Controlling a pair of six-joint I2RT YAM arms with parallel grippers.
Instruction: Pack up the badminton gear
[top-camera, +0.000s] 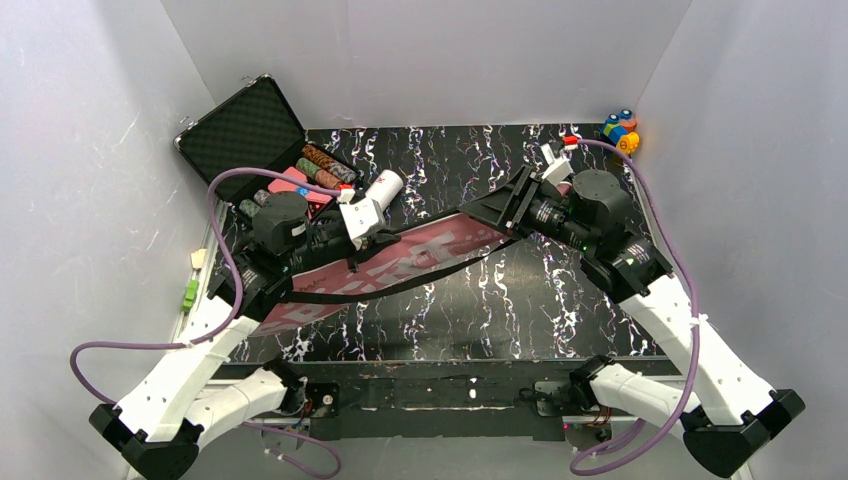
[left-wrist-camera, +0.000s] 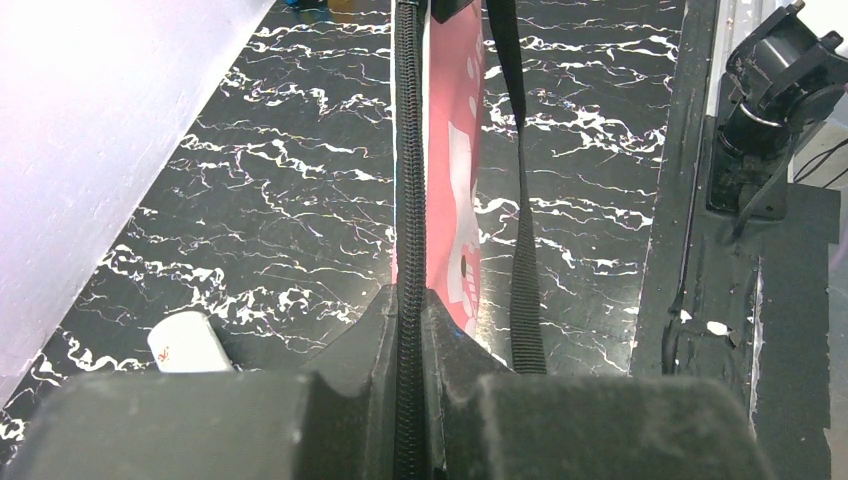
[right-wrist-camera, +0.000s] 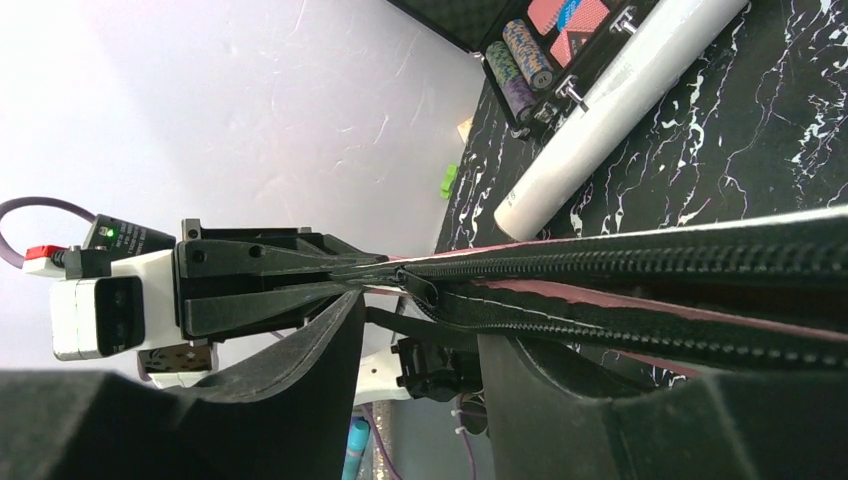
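Left pincer (left-wrist-camera: 410, 300): clamped on the zip edge of the pink SPORT cover (top-camera: 400, 262), holding it up on edge over the worktop (top-camera: 520, 310). A hard tug along the zip could pull that edge free.
White tube (top-camera: 384, 188): lies just behind the cover, beside the poker chip case (top-camera: 250, 130). A swinging cover could roll it.
Black strap (top-camera: 440, 278): slack alongside the cover, so it may snag.
Right pincer (right-wrist-camera: 420, 320): fingers apart, straddling the zip where it splits. Closing off the slider would catch only tape.
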